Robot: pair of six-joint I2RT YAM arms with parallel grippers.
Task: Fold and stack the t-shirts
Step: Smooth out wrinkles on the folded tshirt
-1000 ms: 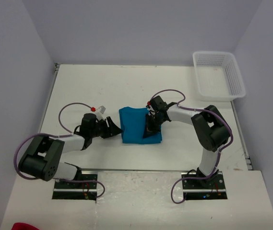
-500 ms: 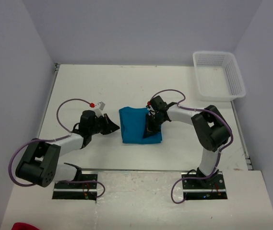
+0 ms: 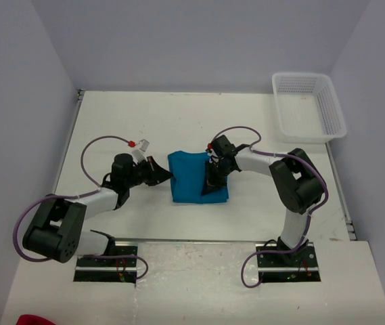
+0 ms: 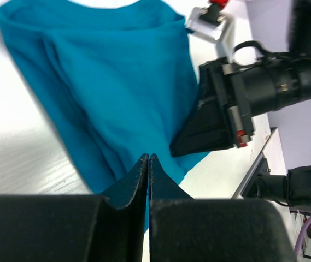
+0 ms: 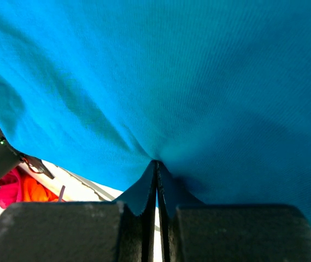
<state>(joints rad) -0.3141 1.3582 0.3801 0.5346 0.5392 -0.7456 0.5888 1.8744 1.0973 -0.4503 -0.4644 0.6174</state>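
Note:
One teal-blue t-shirt (image 3: 192, 172) lies folded into a small rectangle mid-table. My left gripper (image 3: 168, 177) is shut, its tips at the shirt's left edge with nothing seen between them. In the left wrist view those tips (image 4: 148, 157) hang over the near edge of the t-shirt (image 4: 117, 82). My right gripper (image 3: 206, 191) is shut too, pointing down onto the right half of the folded cloth. The right wrist view shows its tips (image 5: 156, 162) pressed into the t-shirt (image 5: 171, 71), which dimples around them. In the left wrist view the right gripper (image 4: 172, 150) rests on the cloth.
A white mesh basket (image 3: 333, 108) stands at the table's far right corner. Something red (image 3: 30, 319) peeks in at the bottom left, off the table. Grey walls close in the table on the left, back and right.
My left gripper has shut and risen a little by the shirt's left edge. The right gripper and the shirt have stayed still.

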